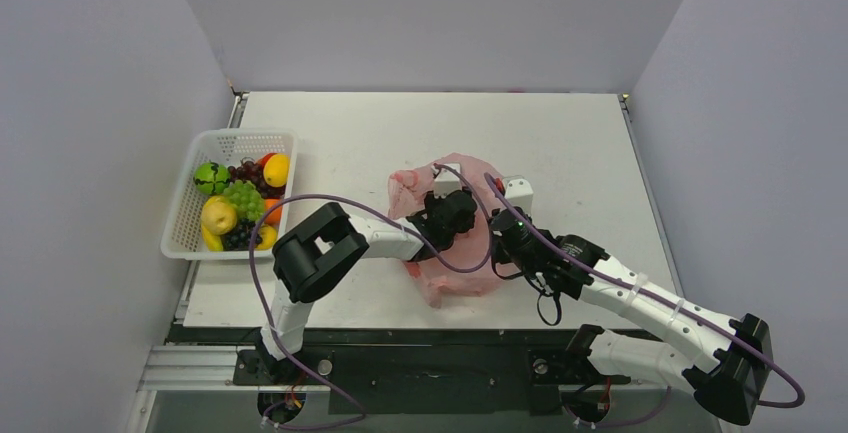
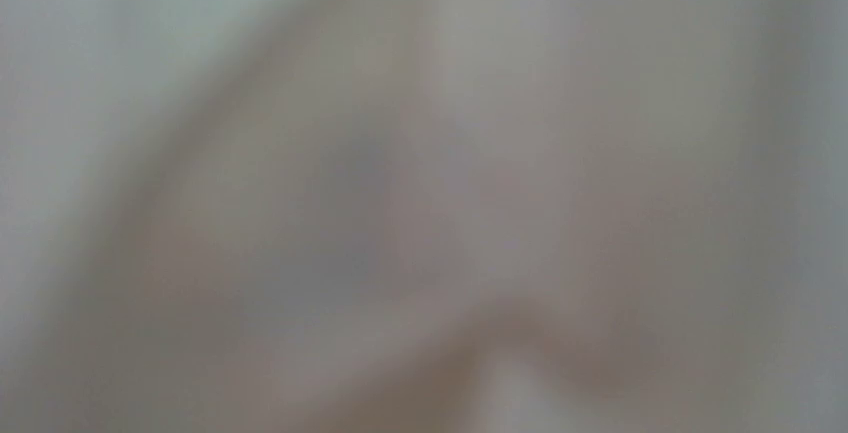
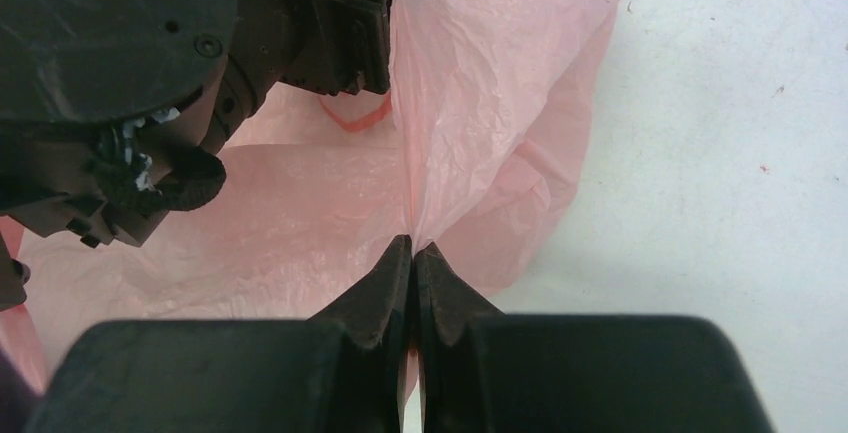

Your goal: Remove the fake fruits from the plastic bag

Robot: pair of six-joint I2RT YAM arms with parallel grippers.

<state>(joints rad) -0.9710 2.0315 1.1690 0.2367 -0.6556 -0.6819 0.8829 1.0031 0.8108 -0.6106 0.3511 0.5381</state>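
The pink plastic bag (image 1: 452, 281) lies crumpled at the table's middle. My left gripper (image 1: 455, 215) reaches into its mouth from the left; its fingers are hidden by film. The left wrist view shows only blurred pale pink film (image 2: 420, 193) pressed close to the lens. My right gripper (image 1: 505, 230) is at the bag's right edge, shut on a fold of the bag (image 3: 480, 73), with the fingertips (image 3: 412, 245) pinching the film. The left gripper's black body (image 3: 130, 63) shows at the upper left of the right wrist view. No fruit shows inside the bag.
A white mesh basket (image 1: 180, 225) at the table's left edge holds several fake fruits (image 1: 240, 201): yellow, green, orange, grapes. A small white camera housing sits on each gripper. Purple cables loop over both arms. Grey walls enclose the table.
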